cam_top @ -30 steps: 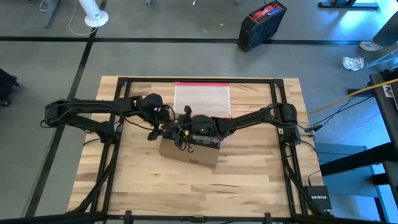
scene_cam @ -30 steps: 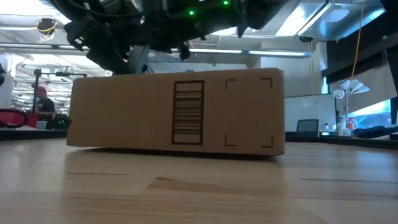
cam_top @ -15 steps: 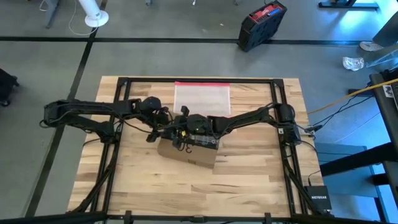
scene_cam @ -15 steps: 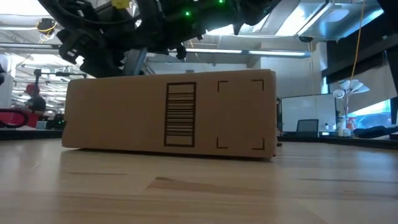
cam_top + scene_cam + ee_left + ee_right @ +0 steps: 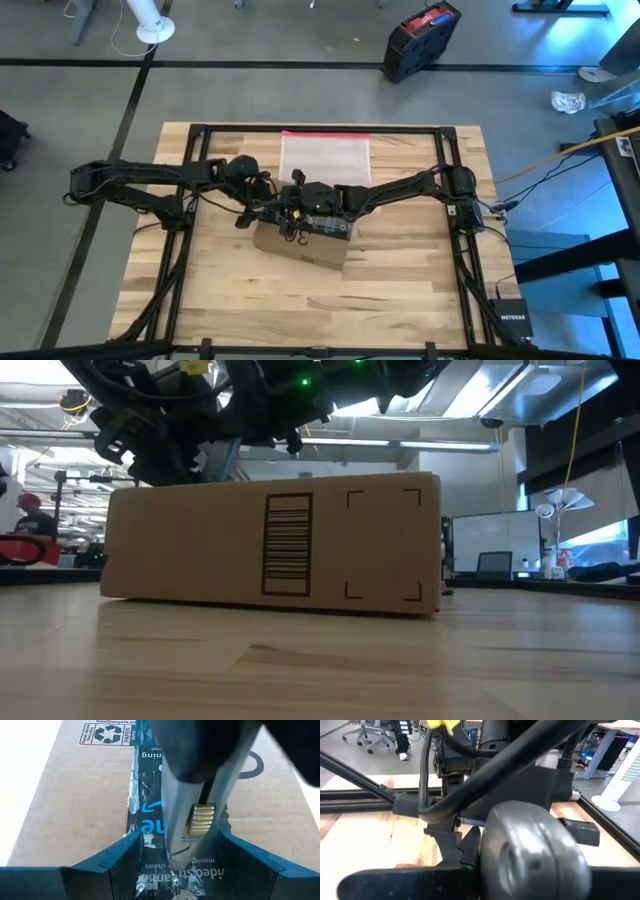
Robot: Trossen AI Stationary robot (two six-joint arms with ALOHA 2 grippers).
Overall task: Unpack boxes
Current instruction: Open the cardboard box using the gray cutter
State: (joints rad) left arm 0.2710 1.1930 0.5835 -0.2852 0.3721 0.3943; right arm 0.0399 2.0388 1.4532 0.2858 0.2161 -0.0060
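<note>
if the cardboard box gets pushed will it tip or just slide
The cardboard box sits low and wide, flat on the wooden table, so it probably slides rather than tips. Its corrugated walls look stiff. Weight can't be judged.

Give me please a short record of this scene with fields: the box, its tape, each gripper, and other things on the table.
box: brown cardboard box, closed, lying flat near the table's middle
tape: black printed tape strip along the box top, scuffed
box side: barcode printed on it
left gripper: left gripper over the tape strip, fingers open, a grey tool between them
right gripper: right gripper above the box, shut on the grey tool
other: clear pouch with pink-red edge at the table's far side
</note>
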